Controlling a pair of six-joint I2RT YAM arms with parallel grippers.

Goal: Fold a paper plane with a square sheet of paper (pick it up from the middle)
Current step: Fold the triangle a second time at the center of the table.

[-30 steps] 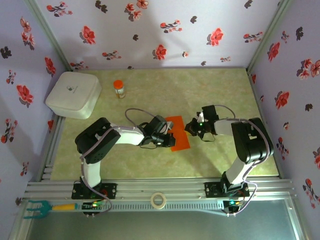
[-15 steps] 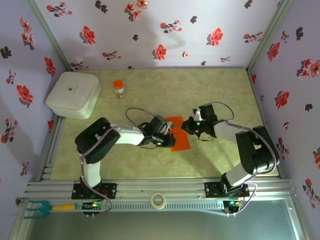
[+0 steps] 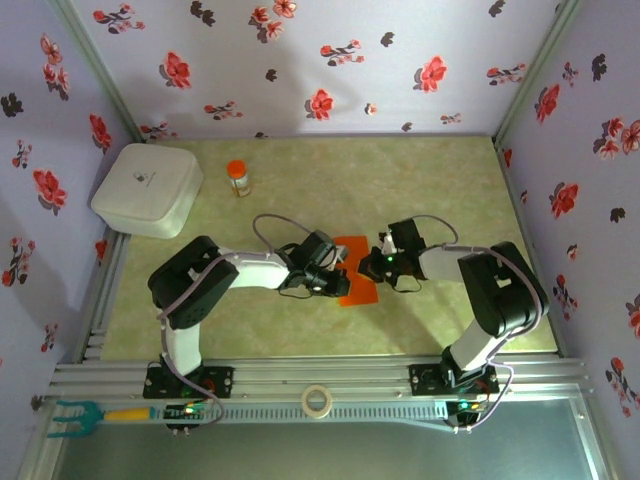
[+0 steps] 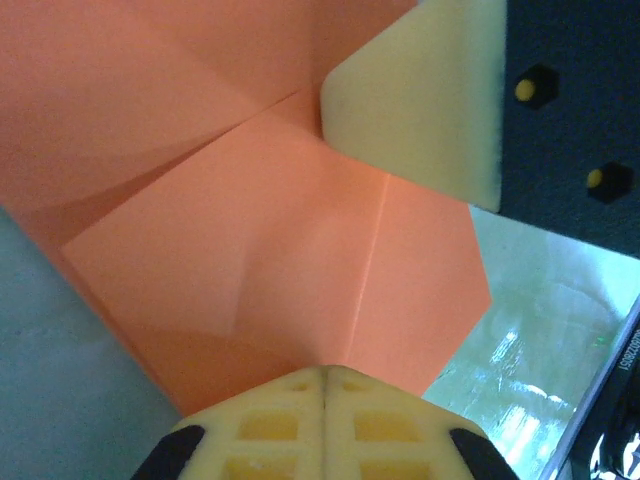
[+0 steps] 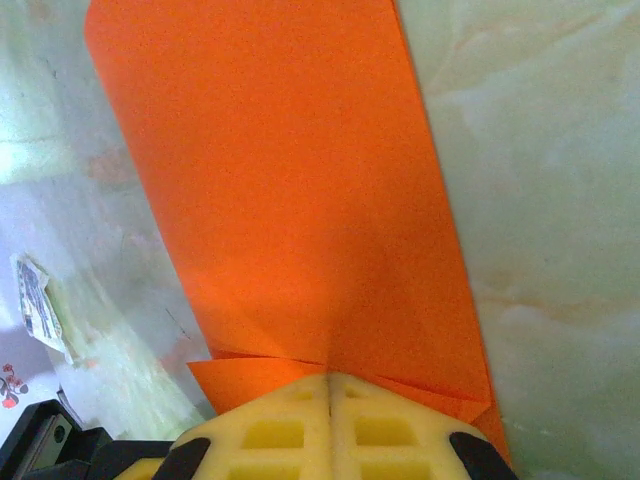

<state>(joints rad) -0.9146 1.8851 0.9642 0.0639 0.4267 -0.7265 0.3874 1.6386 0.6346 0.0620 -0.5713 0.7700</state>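
The orange square sheet of paper [image 3: 357, 285] lies folded on the green table mat, with diagonal creases and overlapping flaps showing in the left wrist view [image 4: 250, 230]. My left gripper [image 3: 335, 276] is shut, its joined fingertips [image 4: 325, 372] pressing on the paper's left side. My right gripper [image 3: 374, 266] is also shut, tips [image 5: 329, 378] down on the paper's [image 5: 290, 200] right edge over layered flaps. One right gripper finger pad [image 4: 420, 100] shows in the left wrist view, resting on the sheet.
A white lidded box [image 3: 148, 188] stands at the back left, with a small orange-capped bottle [image 3: 238, 178] beside it. A tape roll [image 3: 318, 401] and a green-headed tool [image 3: 70, 415] lie on the front rail. Flowered walls close in three sides.
My right gripper has slid left and nearer, from beside the paper onto its right edge. The left gripper has stayed on the paper, and both stay shut.
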